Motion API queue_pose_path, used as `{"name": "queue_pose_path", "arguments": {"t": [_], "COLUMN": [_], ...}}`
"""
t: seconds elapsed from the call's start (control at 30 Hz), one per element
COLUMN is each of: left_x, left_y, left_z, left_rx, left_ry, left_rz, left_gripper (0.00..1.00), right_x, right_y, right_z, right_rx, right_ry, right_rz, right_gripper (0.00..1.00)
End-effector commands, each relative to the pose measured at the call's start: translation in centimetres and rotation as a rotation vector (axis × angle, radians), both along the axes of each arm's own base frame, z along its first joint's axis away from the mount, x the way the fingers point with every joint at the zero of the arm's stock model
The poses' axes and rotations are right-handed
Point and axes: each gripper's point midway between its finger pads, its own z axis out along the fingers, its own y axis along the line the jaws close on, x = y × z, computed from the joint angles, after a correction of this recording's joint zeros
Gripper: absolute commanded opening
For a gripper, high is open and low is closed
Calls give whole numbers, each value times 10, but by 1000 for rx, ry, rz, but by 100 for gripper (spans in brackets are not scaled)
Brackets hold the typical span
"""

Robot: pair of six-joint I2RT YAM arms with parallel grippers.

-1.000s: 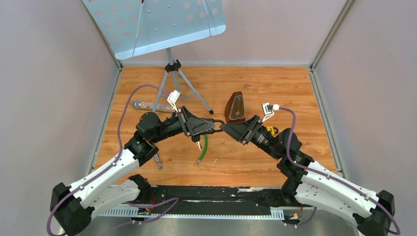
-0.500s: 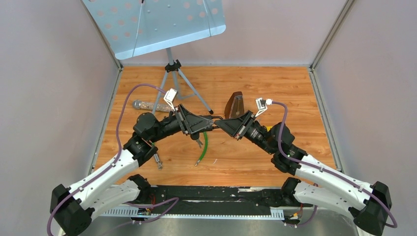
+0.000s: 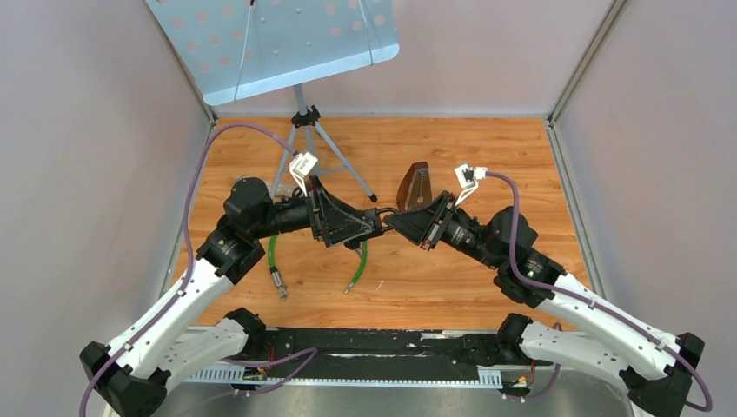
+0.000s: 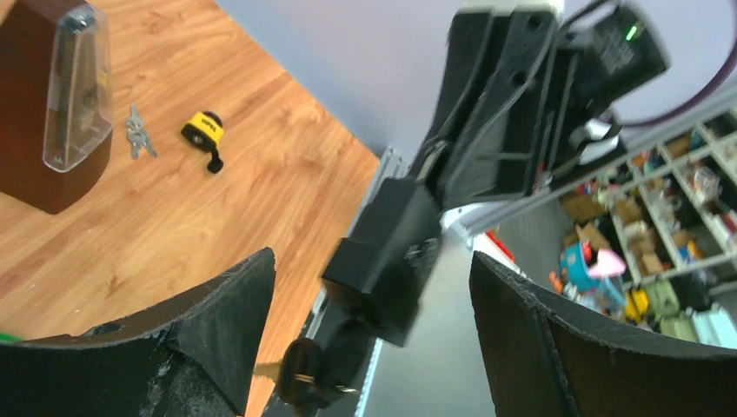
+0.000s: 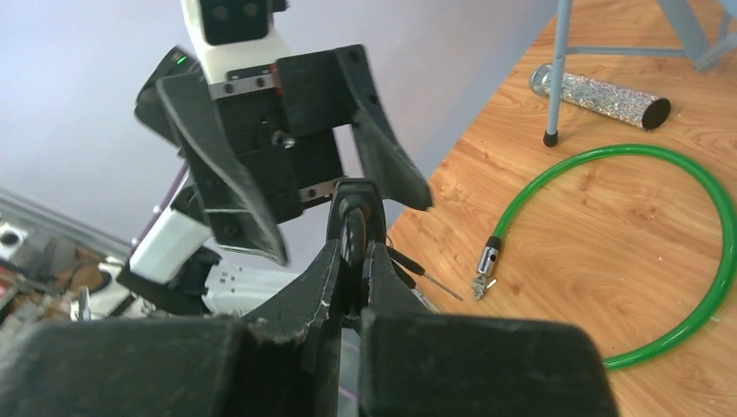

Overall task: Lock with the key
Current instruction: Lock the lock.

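A black padlock (image 4: 387, 252) hangs in the air between the two grippers, over the middle of the table (image 3: 383, 224). My right gripper (image 5: 352, 248) is shut on it, and its top pokes out above the fingertips (image 5: 352, 207). A black-headed key (image 4: 295, 375) dangles under the padlock. My left gripper (image 4: 371, 261) is open, with one finger on each side of the padlock and neither touching it. In the top view the left gripper (image 3: 374, 228) and the right gripper (image 3: 393, 222) meet tip to tip.
A green cable lock (image 3: 360, 261) lies on the table below the grippers. A wooden metronome (image 3: 415, 187) stands just behind them. A yellow padlock (image 4: 202, 130) and loose keys (image 4: 136, 135) lie near it. A music stand (image 3: 304, 130) and a glittery tube (image 3: 252, 184) are at the back left.
The left arm's elbow has swung out to the left and its wrist has turned. The right gripper has shifted slightly left. The padlock stays between the two tips.
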Motion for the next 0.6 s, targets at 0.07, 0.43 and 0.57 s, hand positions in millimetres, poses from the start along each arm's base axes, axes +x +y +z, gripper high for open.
{"name": "queue_pose_path", "arguments": {"t": [0.07,0.43,0.57], "left_x": [-23,-51,-58], "left_y": [-8,-13,-11], "left_z": [7,-6,-10], "left_rx": [27,-12,-26], "left_ry": [-238,-203,-201], "left_rz": [-232,-474,-514], "left_gripper": [88,55,40], "right_x": [-39,-48,-48], "right_y": [-4,4,8], "right_z": [69,49,48], "right_rx": [-15,-157,-171], "right_ry": [-267,-326,-327], "right_rz": [169,267,283], "right_gripper": [0,0,0]}}
